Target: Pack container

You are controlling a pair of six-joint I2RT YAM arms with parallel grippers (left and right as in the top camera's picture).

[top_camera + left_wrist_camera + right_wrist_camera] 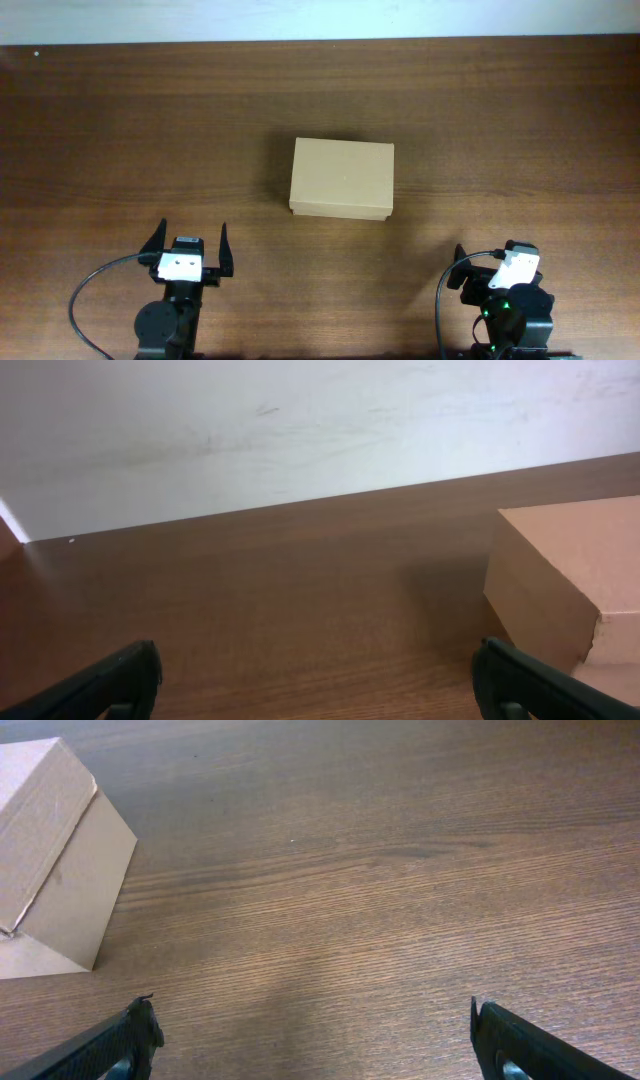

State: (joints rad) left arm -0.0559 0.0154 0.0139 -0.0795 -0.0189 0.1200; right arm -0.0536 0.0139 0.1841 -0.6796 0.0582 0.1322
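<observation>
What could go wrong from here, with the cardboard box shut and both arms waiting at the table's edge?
1. The container is closed and lies flat on the smooth table. The open jaws, prying at its lid, might just shove it along instead.
2. The left arm and right arm would both reach for the same container, so they might bump each other.
3. Nothing to pack is in view.

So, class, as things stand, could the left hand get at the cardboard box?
Probably yes. The left hand sits open, and only table lies between it and the closed box, ahead and to its right. Actual reach can't be confirmed.
</observation>
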